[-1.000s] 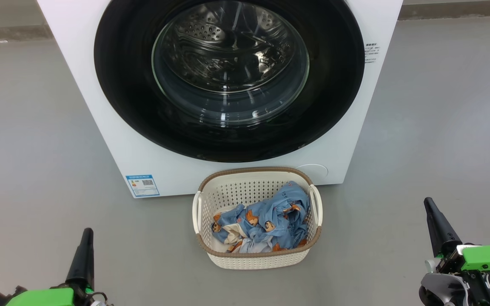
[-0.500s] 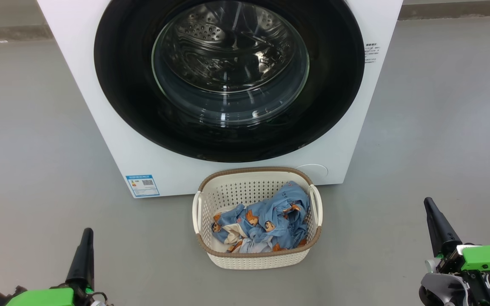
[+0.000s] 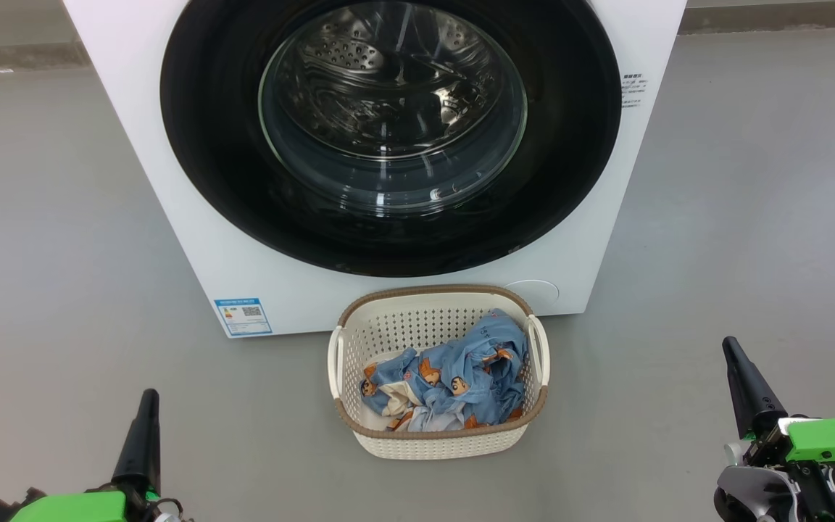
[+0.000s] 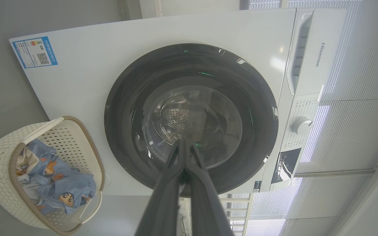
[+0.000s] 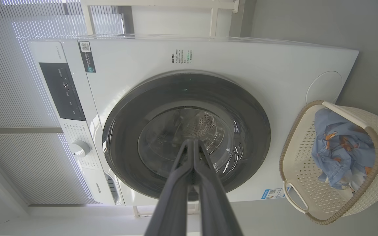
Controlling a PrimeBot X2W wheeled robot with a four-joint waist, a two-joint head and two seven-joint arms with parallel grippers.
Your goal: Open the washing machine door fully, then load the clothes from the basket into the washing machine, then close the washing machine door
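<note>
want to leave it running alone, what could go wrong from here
1. The washing machine door is shut and its glossy rim shows no clear handle; the shut left gripper or right gripper may slip on it.
2. The basket stands on the floor just below it; a reaching arm might knock it.
3. The tangled clothes may trail out.

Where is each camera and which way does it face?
Head view: from the head, forward-down at the washing machine door and basket; left end effector, right end effector at bottom corners.
Left wrist view: looks along its shut end effector at the door.
Right wrist view: likewise, along its shut end effector.
Shared: door, basket, clothes.
</note>
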